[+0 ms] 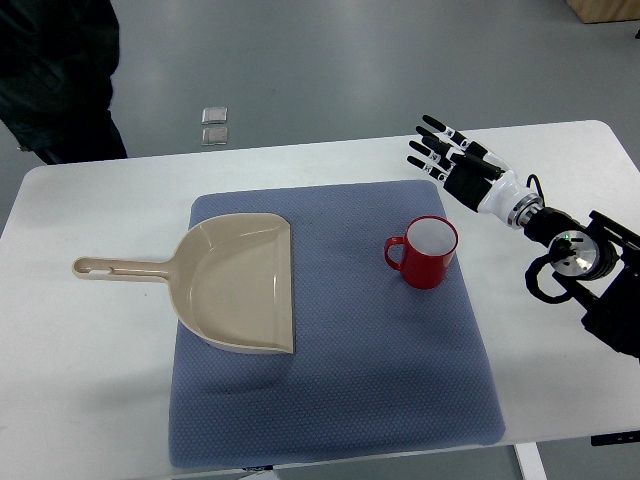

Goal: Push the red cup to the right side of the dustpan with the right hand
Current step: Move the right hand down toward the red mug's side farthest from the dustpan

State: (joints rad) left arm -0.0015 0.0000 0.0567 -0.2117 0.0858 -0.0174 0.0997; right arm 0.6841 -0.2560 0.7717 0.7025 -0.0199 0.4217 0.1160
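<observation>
Red cup [428, 254] stands upright on blue mat [330, 330], mouth up, handle pointing left toward beige plastic dustpan [235, 285], whose handle extends left over white tabletop [80, 380]. Right robot hand [445, 152] hovers beyond the cup, well apart, fingers spread straight, holding nothing. Mat surface finely textured.

Only the right arm is showing, coming in from the right edge with its black joints and cabling bunched up near that side. The white wrist angles up and to the left toward the far side, and the right hand [452, 160] sits at the end of it, fingers [432, 125] stretched out straight and slightly fanned, nothing held in them
</observation>
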